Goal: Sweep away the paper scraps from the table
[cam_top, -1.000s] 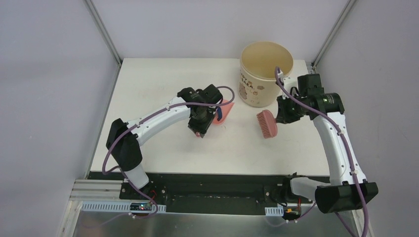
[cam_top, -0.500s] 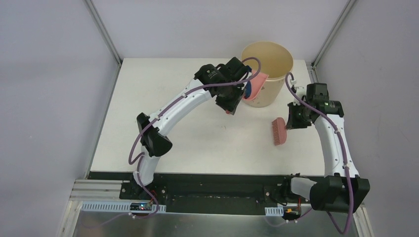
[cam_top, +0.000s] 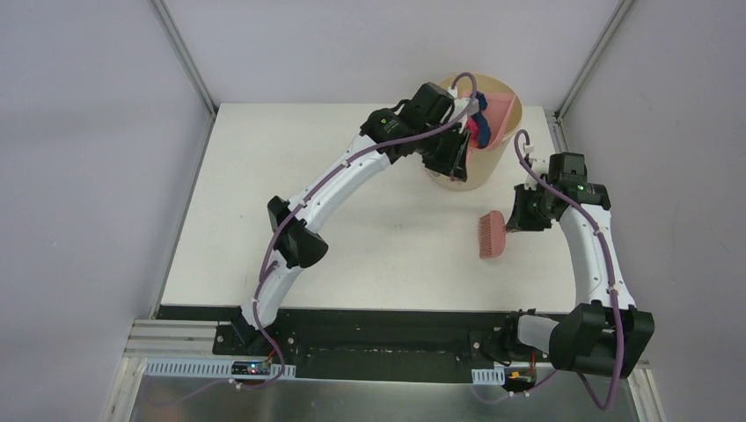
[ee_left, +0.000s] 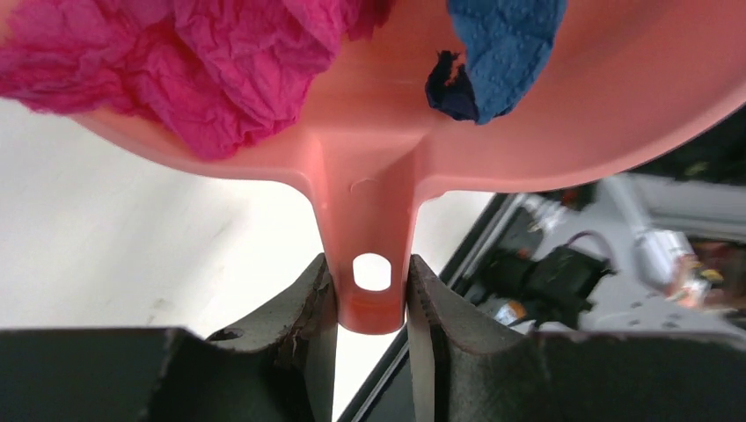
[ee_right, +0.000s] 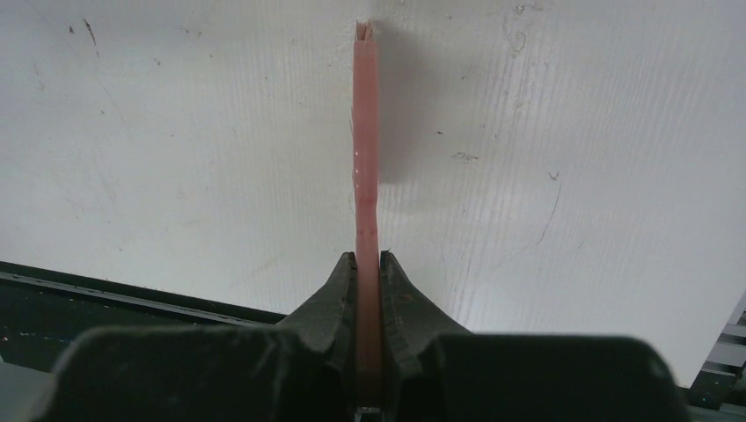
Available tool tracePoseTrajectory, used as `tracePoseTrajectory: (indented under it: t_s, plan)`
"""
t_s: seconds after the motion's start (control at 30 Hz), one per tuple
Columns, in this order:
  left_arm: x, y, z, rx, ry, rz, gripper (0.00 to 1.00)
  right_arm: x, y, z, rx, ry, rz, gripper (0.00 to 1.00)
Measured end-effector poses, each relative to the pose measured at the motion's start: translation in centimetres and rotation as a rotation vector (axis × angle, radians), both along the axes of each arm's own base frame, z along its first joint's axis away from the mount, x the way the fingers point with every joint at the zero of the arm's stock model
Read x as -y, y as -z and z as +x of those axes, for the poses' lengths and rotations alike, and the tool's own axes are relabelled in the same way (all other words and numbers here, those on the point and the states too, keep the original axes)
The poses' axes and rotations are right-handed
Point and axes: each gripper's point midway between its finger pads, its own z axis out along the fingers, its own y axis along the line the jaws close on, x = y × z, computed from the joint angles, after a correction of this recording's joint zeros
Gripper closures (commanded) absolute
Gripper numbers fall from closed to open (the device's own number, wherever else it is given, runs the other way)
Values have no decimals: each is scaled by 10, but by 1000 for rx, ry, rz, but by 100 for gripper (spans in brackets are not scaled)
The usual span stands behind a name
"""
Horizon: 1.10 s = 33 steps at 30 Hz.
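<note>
My left gripper is shut on the handle of the pink dustpan and holds it tilted over the mouth of the tan bucket at the back of the table. Paper scraps lie in the pan: magenta ones and a blue one; they also show in the top view. My right gripper is shut on the pink hand brush, held edge-on above the table's right side; the brush also shows in the top view.
Grey walls and metal posts close in the table on three sides. A black strip runs along the front edge by the arm bases. The bucket stands at the back right corner, close to the right arm.
My left arm lifted the dustpan from the table's middle up and back to the bucket's mouth, scraps riding in it. The right arm drew the brush a little to the right and nearer.
</note>
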Motion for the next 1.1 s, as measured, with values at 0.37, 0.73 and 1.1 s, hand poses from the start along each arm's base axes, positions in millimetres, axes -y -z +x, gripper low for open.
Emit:
tracePoseTrajectory:
  t_s: [0.37,0.73,1.1]
  plan:
    - [58,-42,100,-317,-81,-637,100,3,2,-6,18,34,33,100]
    - [74,-91,97,-583,-43,-977,100,1,1,-9,29,46,70,100]
    - [73,-107,80,-713,11,-1082,100,0,0,-8,33,54,97,100]
